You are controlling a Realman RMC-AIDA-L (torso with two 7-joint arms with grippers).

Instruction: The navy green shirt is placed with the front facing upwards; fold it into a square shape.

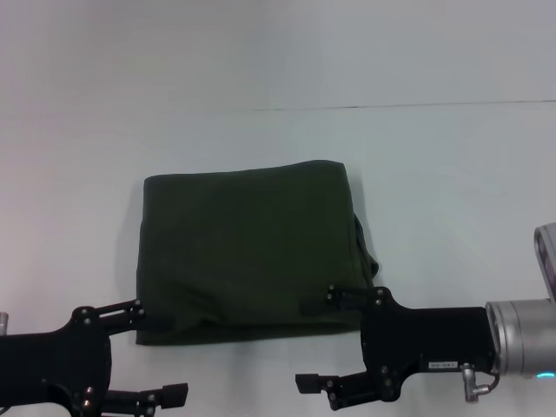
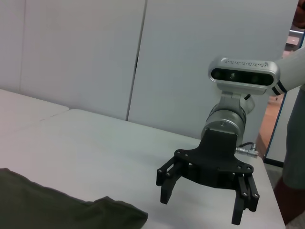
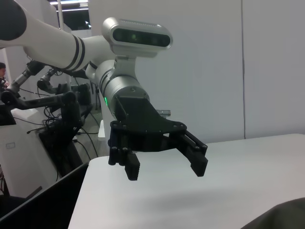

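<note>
The left tool (image 1: 152, 352) is hovering released at the near edge of the surface (image 1: 452, 174), its upper finger just over the near left corner of the navy green shirt (image 1: 248, 248). The shirt is lying folded into a roughly square block in the middle of the surface, slightly bunched along its right edge. The right tool (image 1: 317, 339) is hovering released near the shirt's near right corner, jaws spread apart.
</note>
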